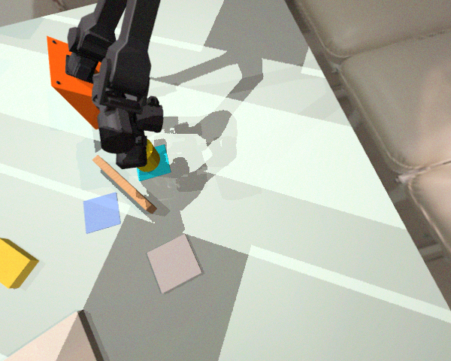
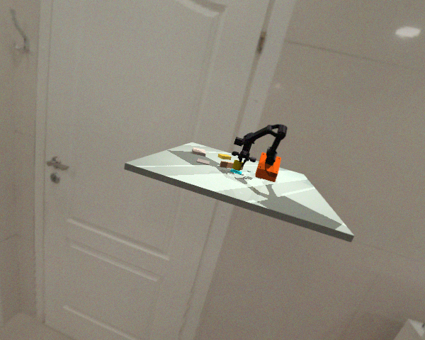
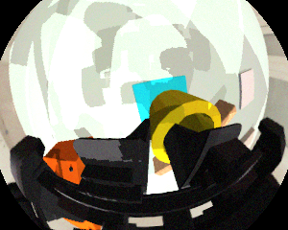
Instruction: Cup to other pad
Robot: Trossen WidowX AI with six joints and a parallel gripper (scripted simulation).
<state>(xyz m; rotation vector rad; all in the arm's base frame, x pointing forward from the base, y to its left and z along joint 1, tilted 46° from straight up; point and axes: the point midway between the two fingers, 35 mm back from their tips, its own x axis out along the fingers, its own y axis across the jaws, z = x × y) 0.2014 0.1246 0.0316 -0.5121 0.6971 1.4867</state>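
Note:
The yellow cup (image 1: 152, 158) (image 2: 237, 163) (image 3: 168, 102) is in my gripper (image 2: 241, 163) (image 3: 154, 122), which is shut on its wall, one finger inside the rim and one outside. The cup looks roughly upright and slightly above the cyan pad (image 1: 164, 168) (image 2: 236, 171) (image 3: 146, 92), overlapping part of it in the top view. The blue pad (image 1: 101, 213) lies across the wooden bar from the cyan one, with nothing on it. No marbles show; a finger hides part of the cup's inside.
The wooden bar (image 1: 125, 184) (image 2: 226, 164) (image 3: 226, 111) stands between the two pads. A pale pink tile (image 1: 174, 263) (image 2: 202, 161) (image 3: 247, 88), a yellow block (image 1: 6, 261) (image 2: 224, 156) and a larger pink block (image 1: 50, 341) (image 2: 198, 151) lie beyond. An orange block (image 1: 78, 98) (image 2: 267, 172) is at the arm's base.

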